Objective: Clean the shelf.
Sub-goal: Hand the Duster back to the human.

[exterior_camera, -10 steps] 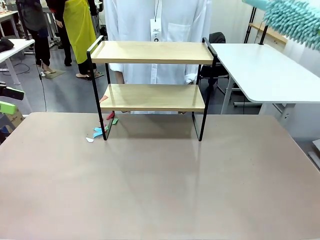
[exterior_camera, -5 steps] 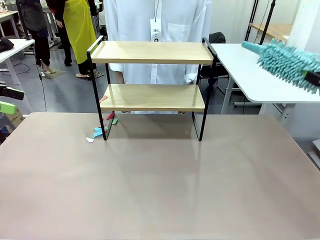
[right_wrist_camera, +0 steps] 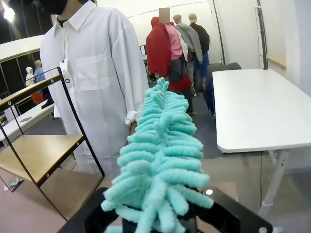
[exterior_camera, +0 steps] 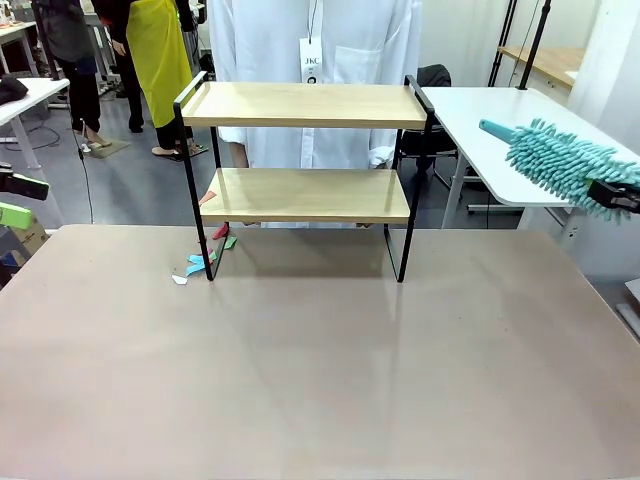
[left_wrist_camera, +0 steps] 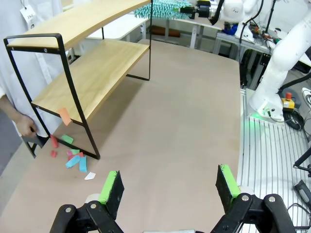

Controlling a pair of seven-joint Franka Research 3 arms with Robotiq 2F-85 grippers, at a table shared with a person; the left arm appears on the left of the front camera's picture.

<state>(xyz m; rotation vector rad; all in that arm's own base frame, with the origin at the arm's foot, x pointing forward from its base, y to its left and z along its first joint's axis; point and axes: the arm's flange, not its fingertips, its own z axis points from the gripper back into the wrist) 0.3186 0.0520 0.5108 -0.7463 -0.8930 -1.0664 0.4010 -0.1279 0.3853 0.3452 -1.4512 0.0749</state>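
The shelf [exterior_camera: 305, 194] stands at the table's far middle, two light wooden boards in a black frame. Colored paper scraps [exterior_camera: 200, 262] lie by its left front leg. My right gripper [exterior_camera: 617, 195] is at the right edge, shut on a teal fluffy duster [exterior_camera: 562, 163] that points left toward the shelf, level with the gap between the boards and well right of it. In the right wrist view the duster [right_wrist_camera: 163, 155] rises from the gripper [right_wrist_camera: 160, 216], with the shelf [right_wrist_camera: 39, 150] at left. My left gripper [left_wrist_camera: 169, 187] hangs open over the table; the shelf [left_wrist_camera: 92, 73] and scraps [left_wrist_camera: 73, 158] lie ahead, an orange scrap [left_wrist_camera: 64, 115] on the lower board's edge.
A person in a white coat [exterior_camera: 310, 60] stands right behind the shelf, one hand [left_wrist_camera: 24, 126] near its lower left corner. A white table [exterior_camera: 520, 140] stands at the right rear. The tan tabletop [exterior_camera: 320, 360] in front of the shelf is bare.
The duster in my right gripper has come down from the top right corner and moved left toward the shelf. My left gripper has stayed still.
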